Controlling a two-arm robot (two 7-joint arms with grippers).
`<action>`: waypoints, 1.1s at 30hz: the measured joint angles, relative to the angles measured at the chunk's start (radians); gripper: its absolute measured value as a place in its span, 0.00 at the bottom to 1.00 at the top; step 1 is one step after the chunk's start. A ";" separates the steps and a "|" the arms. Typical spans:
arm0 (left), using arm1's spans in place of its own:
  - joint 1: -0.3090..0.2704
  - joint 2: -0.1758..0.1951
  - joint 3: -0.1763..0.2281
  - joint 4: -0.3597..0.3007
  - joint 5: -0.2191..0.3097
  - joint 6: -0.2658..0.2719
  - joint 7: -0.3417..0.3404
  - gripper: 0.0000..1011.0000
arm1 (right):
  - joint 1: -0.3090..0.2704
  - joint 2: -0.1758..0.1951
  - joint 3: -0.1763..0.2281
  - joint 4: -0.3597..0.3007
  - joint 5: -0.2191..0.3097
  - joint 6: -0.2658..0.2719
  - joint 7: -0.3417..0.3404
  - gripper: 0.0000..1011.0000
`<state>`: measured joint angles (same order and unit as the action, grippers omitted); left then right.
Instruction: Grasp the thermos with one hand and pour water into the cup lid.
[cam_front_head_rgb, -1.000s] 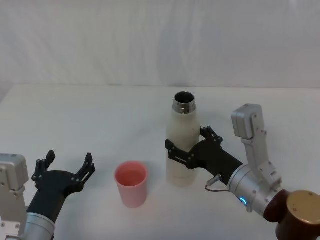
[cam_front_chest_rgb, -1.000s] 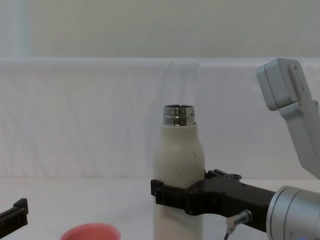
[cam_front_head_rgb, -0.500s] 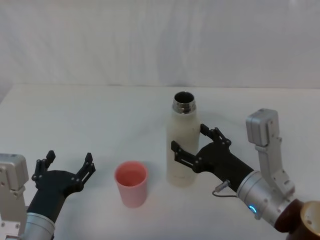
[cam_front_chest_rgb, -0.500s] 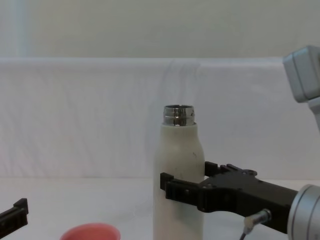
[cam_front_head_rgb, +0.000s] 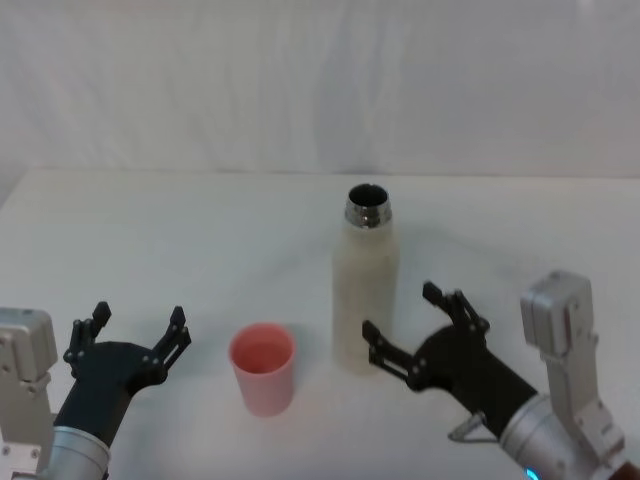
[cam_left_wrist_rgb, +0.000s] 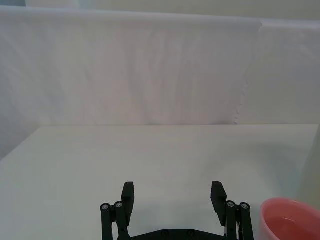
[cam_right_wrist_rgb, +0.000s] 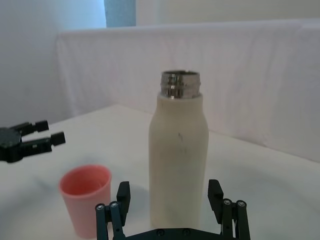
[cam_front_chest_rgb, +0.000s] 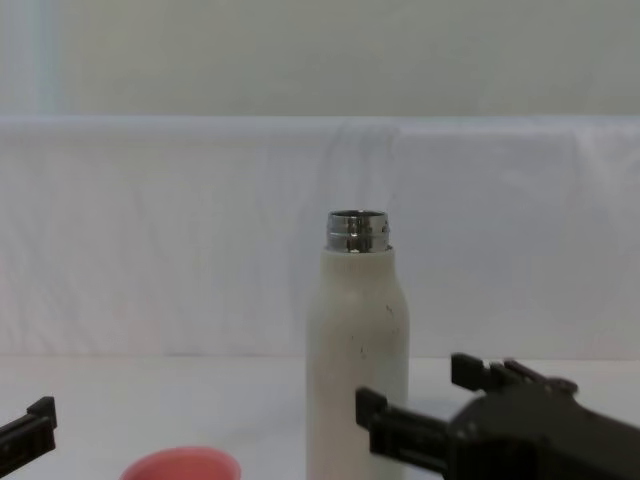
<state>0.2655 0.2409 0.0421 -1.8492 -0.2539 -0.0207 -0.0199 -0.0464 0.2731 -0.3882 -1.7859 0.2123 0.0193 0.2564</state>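
- The white table spans the head view, with a white draped backdrop rising behind its far edge.
- The thermos stands upright near the middle of the table, uncapped, its shiny threaded steel neck open at the top. In the chest view the thermos rises cream-white against the backdrop, with faint dark specks on its side. In the right wrist view the thermos stands straight ahead of the gripper.
- The right gripper sits just to the right of the thermos and nearer the robot, about level with the bottle's middle. Its jaws are spread wide with nothing between them, and they are apart from the bottle's wall. In the chest view the right gripper comes in from the lower right, one black finger reaching in front of the bottle. In the right wrist view both black fingers stand apart on either side of the bottle.
- The left gripper rests at the table's near left, well apart from the thermos, its jaws spread wide and empty. In the left wrist view the left gripper points across bare table.
- The cup lid is a salmon-pink cup standing upright, mouth up, just to the left of the thermos and between the two grippers. I cannot tell whether it holds water.
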 joint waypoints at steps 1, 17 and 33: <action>0.000 0.000 0.000 0.000 0.000 0.000 0.000 0.99 | -0.008 0.001 0.000 -0.003 -0.006 -0.004 -0.004 0.99; 0.000 0.000 0.000 0.000 0.000 0.000 0.000 0.99 | -0.103 -0.029 0.033 -0.007 -0.066 -0.069 -0.045 0.99; 0.000 0.000 0.000 0.000 0.000 0.000 0.000 0.99 | -0.098 -0.028 0.030 -0.006 -0.065 -0.066 -0.045 0.99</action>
<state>0.2655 0.2409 0.0421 -1.8492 -0.2538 -0.0208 -0.0199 -0.1443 0.2447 -0.3587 -1.7922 0.1477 -0.0470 0.2113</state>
